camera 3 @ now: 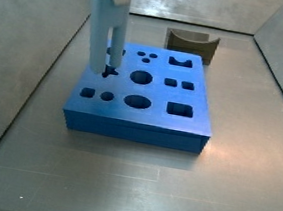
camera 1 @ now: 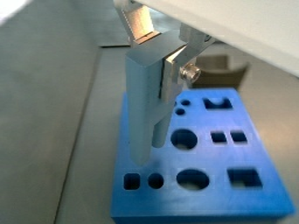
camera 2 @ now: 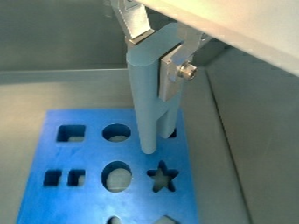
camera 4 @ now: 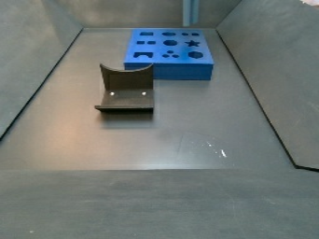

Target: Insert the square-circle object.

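My gripper (camera 1: 158,48) is shut on the top of the square-circle object (camera 1: 142,105), a slim pale blue-grey piece held upright with its two prongs pointing down. The gripper also shows in a wrist view (camera 2: 156,51) on the same piece (camera 2: 149,96). The prong tips hang at or just above the top of the big blue slab (camera 1: 222,188) with shaped holes, near its edge. In a side view the piece (camera 3: 105,21) stands over the slab (camera 3: 143,118), a little behind the small square-and-circle pair of holes (camera 3: 95,95). I cannot tell whether the tips touch the slab.
A dark olive block (camera 3: 191,45) with a curved notch stands behind the slab; in a side view it (camera 4: 125,93) lies on the grey floor apart from the slab (camera 4: 174,61). Grey walls enclose the floor on all sides.
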